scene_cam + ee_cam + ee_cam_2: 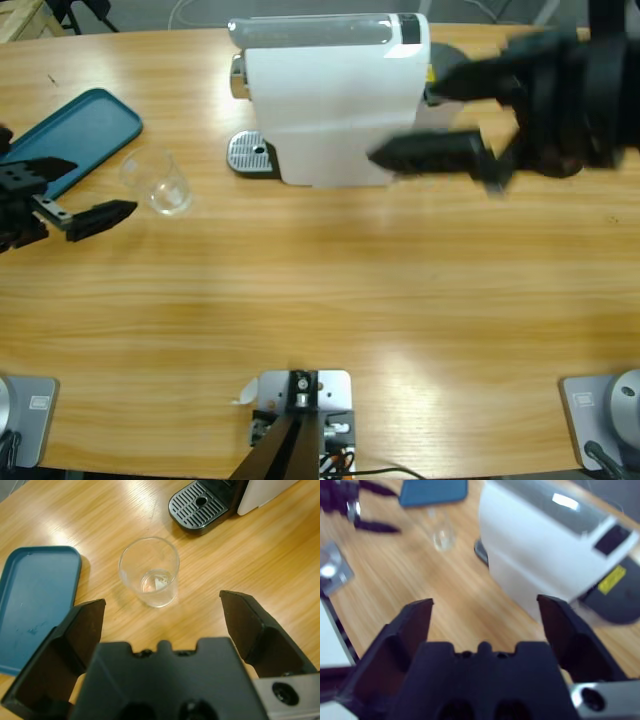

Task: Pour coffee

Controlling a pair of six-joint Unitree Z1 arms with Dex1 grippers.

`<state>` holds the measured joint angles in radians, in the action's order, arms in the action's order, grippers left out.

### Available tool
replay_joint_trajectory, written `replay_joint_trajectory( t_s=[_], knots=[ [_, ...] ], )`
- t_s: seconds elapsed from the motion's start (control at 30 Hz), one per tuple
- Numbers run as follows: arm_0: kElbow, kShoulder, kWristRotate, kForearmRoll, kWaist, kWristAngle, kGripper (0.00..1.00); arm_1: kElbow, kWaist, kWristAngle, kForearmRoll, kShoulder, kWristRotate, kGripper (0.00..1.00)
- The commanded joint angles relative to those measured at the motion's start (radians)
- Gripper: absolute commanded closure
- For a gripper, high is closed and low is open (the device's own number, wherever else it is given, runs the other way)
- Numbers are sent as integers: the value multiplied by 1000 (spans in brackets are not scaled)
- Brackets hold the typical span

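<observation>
Left hand [162, 615] open, glass [149, 572] near-empty

Long wooden table [320, 300], light oak grain, seen from above. A white coffee machine [330, 100] is stood at the far middle, with its round black-and-metal drip tray [250, 153] resting on the wood at its left end. A small clear tumbler [160, 182] is set upright on the bare wood, left of the drip tray and apart from it; a shallow trace of pale liquid [155, 582] is seen at its bottom. A teal tray [80, 135] is laid flat at the far left, angled, just beside the tumbler but not touching it. A dark round water-tank lid is seen at the machine's right end.
</observation>
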<state>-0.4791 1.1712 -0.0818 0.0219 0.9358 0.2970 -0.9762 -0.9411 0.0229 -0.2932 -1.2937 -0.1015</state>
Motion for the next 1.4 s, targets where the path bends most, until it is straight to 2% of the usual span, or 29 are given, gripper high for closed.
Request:
replay_joint_trajectory(
  t_s=[0.03, 0.23, 0.37, 0.63, 0.93, 1.27, 1.3, 1.33, 1.4],
  knots=[
    [54, 119, 4, -95, -43, 27, 0, 122, 14, -48, -19, 73, 93, 0],
    [70, 221, 31, -236, -68, 86, 0, 226, 46, -64, -20, 101, 97, 0],
    [72, 274, 43, -328, -68, 79, 0, 287, 54, -66, -20, 143, 99, 0],
    [113, 349, 40, -426, -68, 63, 0, 295, 95, -72, -6, 131, 101, 0],
    [205, 484, 8, -653, -68, 63, 0, 295, 100, -69, -6, 111, 97, 0],
    [235, 588, 3, -823, -68, 76, 7, 295, 107, -68, -6, 99, 92, 0],
    [240, 588, 2, -827, -68, 78, 29, 295, 108, -67, -6, 98, 92, 0],
    [247, 588, 2, -834, -68, 82, 119, 295, 109, -67, -6, 96, 92, 0],
    [258, 588, 2, -840, -68, 92, 432, 295, 110, -67, -6, 96, 92, 0]
  ],
)
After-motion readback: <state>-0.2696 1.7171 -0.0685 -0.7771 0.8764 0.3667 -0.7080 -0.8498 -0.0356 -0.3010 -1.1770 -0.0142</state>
